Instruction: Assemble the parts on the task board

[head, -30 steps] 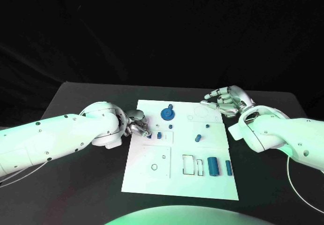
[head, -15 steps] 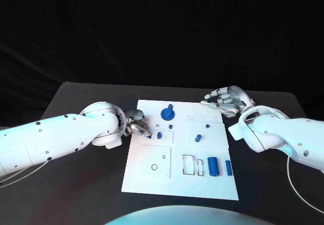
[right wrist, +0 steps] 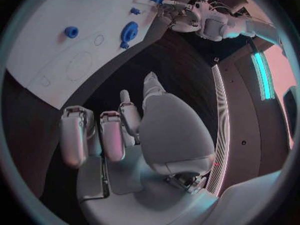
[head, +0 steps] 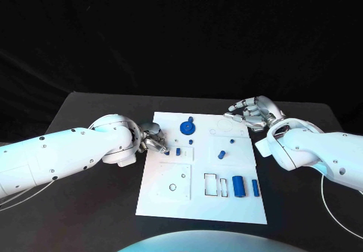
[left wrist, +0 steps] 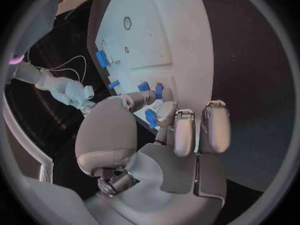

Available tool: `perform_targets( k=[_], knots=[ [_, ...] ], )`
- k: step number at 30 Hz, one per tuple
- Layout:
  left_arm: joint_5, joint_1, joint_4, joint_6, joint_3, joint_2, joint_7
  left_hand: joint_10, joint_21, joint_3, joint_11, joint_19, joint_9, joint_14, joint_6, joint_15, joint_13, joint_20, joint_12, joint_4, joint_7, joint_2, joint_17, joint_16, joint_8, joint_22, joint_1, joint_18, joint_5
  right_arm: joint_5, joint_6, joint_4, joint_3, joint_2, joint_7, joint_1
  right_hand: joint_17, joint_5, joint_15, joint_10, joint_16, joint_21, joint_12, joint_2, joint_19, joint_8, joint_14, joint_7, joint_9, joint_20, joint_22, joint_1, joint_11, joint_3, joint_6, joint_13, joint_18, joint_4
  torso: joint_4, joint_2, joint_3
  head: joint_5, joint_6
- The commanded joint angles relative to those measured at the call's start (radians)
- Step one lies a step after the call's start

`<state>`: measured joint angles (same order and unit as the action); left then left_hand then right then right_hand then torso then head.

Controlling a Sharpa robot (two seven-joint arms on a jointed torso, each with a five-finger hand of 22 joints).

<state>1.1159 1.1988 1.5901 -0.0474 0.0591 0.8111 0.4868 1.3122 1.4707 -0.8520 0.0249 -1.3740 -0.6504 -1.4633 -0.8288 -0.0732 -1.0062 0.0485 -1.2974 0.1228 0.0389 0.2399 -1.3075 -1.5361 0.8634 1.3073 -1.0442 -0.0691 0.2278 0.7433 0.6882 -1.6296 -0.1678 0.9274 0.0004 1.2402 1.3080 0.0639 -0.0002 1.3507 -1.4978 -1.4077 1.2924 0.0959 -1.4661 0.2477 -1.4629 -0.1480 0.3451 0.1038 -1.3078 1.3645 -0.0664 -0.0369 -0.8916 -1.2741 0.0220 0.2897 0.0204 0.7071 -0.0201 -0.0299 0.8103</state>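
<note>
The white task board [head: 170, 173] lies mid-table. My left hand [head: 154, 140] is at its left edge and pinches a small blue part [left wrist: 151, 118] between thumb and finger, just over the board. Beside it stand a small blue peg [head: 178, 151] and another [head: 191, 141]. A blue gear [head: 187, 126] sits near the far edge, a blue round part [head: 222, 154] in the middle. A blue cylinder [head: 239, 186] and a thin blue bar [head: 256, 187] lie near the right edge. My right hand [head: 255, 113] hovers off the far right corner, fingers apart, holding nothing.
Outlined slots [head: 211, 185] and a small hole [head: 173, 187] mark the board's near half. Black table [head: 91, 210] surrounds the board on all sides. My right forearm [head: 310, 149] lies along the board's right side.
</note>
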Motion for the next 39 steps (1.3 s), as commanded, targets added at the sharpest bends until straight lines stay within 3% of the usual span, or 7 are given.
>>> perform_targets(
  k=[1, 8, 22, 31, 39],
  knots=[
    [-0.009, -0.006, 0.000, -0.011, 0.005, -0.004, 0.009, 0.003, -0.005, 0.014, 0.003, -0.002, 0.001, -0.086, -0.007, -0.007, -0.001, -0.006, -0.004, 0.006, 0.001, 0.000, -0.178, -0.005, -0.004, 0.002, 0.010, 0.008, -0.007, 0.004, -0.010, -0.001, 0.000, 0.000, 0.008, -0.001, 0.076, 0.000, -0.004, -0.006, 0.007, 0.006, -0.001, -0.005, -0.014, 0.004, -0.065, -0.003, 0.001, -0.001, -0.179, -0.005, -0.002, -0.008, 0.006, 0.001, 0.019, 0.000, 0.0004, 0.000, -0.0001, 0.001, 0.001],
    [-0.010, -0.006, -0.002, -0.014, 0.005, -0.004, 0.011, 0.006, -0.006, 0.098, 0.003, -0.005, 0.009, -0.086, -0.020, -0.007, -0.009, -0.007, -0.007, 0.065, 0.002, -0.001, -0.178, -0.005, -0.013, 0.004, 0.013, 0.008, -0.007, 0.004, -0.009, -0.001, 0.000, 0.000, 0.008, -0.001, 0.076, 0.000, -0.004, -0.006, 0.007, 0.006, -0.001, -0.005, -0.014, 0.004, -0.065, -0.003, 0.001, -0.001, -0.179, -0.005, -0.002, -0.008, 0.006, 0.001, 0.019, 0.000, 0.0000, 0.000, -0.0001, 0.002, 0.000],
    [-0.011, -0.006, -0.004, -0.012, 0.005, -0.005, 0.012, 0.006, -0.008, 0.224, 0.000, -0.006, 0.014, -0.086, -0.030, -0.005, -0.013, -0.006, -0.007, 0.135, 0.005, -0.002, -0.178, -0.004, -0.022, 0.004, 0.006, 0.008, -0.009, 0.004, -0.009, -0.001, 0.000, 0.000, 0.008, -0.001, 0.076, 0.000, -0.004, -0.006, 0.007, 0.006, -0.001, -0.006, -0.014, 0.004, -0.065, -0.003, 0.001, -0.002, -0.179, -0.007, -0.002, -0.009, 0.007, 0.001, 0.019, 0.000, 0.0000, 0.000, -0.0003, 0.002, 0.001],
    [-0.012, -0.006, -0.008, -0.007, 0.005, -0.005, 0.013, 0.006, -0.009, 0.257, -0.001, -0.006, 0.015, -0.086, -0.032, -0.004, -0.013, -0.006, -0.006, 0.155, 0.005, -0.007, -0.178, -0.004, -0.024, 0.003, 0.001, 0.008, -0.010, 0.003, -0.008, -0.001, 0.000, 0.000, 0.009, -0.001, 0.076, 0.000, -0.004, -0.006, 0.007, 0.006, -0.001, -0.006, -0.014, 0.004, -0.065, -0.003, 0.001, -0.002, -0.179, -0.007, -0.002, -0.009, 0.007, 0.001, 0.019, 0.000, 0.0002, 0.000, -0.0002, 0.002, -0.001],
    [-0.014, -0.006, -0.010, -0.004, 0.005, -0.005, 0.013, 0.005, -0.010, 0.334, -0.003, -0.006, 0.016, -0.086, -0.034, -0.002, -0.014, -0.006, -0.005, 0.168, 0.008, -0.007, -0.178, -0.005, -0.028, 0.003, 0.022, 0.008, -0.014, 0.003, -0.008, -0.001, 0.000, 0.000, 0.009, -0.001, 0.075, 0.000, -0.004, -0.006, 0.008, 0.007, -0.001, -0.007, -0.014, 0.006, -0.065, -0.003, 0.001, -0.002, -0.179, -0.008, -0.002, -0.010, 0.008, 0.000, 0.020, 0.001, 0.0002, 0.000, -0.0002, 0.002, -0.001]
  ],
)
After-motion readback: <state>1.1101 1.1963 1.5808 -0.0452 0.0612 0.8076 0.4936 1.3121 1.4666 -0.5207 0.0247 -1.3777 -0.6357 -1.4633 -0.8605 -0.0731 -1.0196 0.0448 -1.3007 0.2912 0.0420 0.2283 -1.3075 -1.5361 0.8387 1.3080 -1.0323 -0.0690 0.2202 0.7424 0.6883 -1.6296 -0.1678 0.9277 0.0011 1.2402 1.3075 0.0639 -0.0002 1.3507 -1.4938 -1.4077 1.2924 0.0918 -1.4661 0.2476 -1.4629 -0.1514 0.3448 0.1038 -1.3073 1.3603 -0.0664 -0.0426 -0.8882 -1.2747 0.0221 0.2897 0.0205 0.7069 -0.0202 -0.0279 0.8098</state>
